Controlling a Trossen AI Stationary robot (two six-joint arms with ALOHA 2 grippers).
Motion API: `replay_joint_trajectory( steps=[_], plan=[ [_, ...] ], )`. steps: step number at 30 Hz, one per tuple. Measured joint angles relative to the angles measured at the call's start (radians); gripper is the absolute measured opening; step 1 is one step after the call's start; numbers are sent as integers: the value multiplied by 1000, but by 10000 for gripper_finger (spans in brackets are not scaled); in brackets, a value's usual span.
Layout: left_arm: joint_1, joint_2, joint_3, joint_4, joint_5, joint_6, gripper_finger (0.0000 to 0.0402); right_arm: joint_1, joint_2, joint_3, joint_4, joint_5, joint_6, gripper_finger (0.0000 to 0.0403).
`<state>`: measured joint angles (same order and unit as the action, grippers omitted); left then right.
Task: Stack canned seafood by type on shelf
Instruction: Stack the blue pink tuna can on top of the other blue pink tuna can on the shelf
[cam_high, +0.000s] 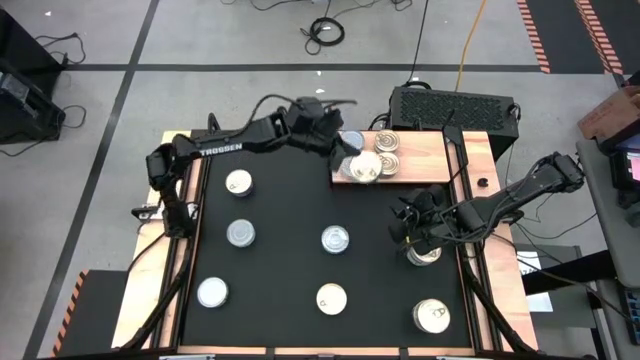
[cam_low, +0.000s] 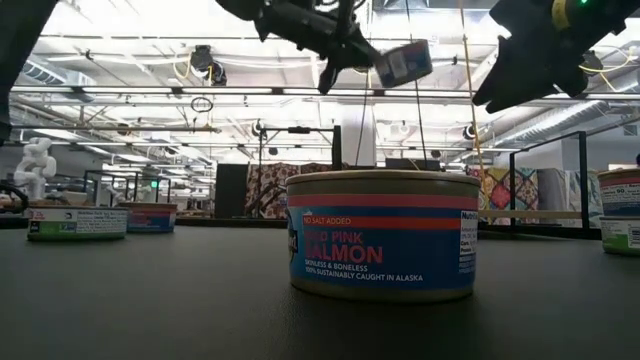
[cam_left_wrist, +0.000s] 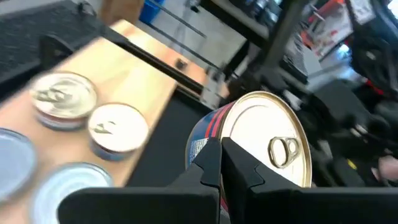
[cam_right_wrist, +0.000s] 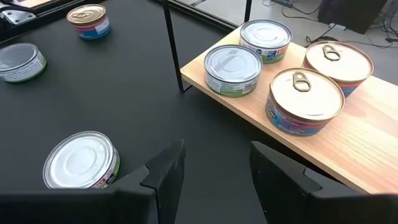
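The left end effector hangs above the near edge of the light natural-wood rectangular shelf, pinching a round flat tin with a cream pull-tab top and a blue-and-red label. The left wrist view shows the tin tilted on its side between the dark fingers, its pull-tab face turned outward. In the low view the same tin is well clear of the counter, held up in the air.

Beyond that end effector, four tins already sit on the shelf: two with cream pull-tab tops side by side, and next to them two with plain silvery-blue tops, also side by side.

The right end effector hovers low over the large black mat on the counter, its fingers spread apart with nothing between them. Just beside it stands a silvery-topped tin with a green label. Farther off in front of it are another silvery tin and a gold-topped tin with a blue-and-red label.

Other tins lie scattered over the mat, one close by the right end effector; one of them, a blue-and-red pink salmon tin, stands closest in the low view.
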<state>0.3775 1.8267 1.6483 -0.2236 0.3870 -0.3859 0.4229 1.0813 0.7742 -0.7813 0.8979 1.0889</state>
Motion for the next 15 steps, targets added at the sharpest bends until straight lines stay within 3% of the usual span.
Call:
replay_joint_trajectory(
  steps=[7, 15],
  plan=[
    [68, 193, 172, 38, 82, -26, 3, 0, 0, 0, 15, -2, 0, 173],
    [125, 473, 566, 24, 101, -52, 3, 0, 0, 0, -1, -5, 0, 173]
  ],
)
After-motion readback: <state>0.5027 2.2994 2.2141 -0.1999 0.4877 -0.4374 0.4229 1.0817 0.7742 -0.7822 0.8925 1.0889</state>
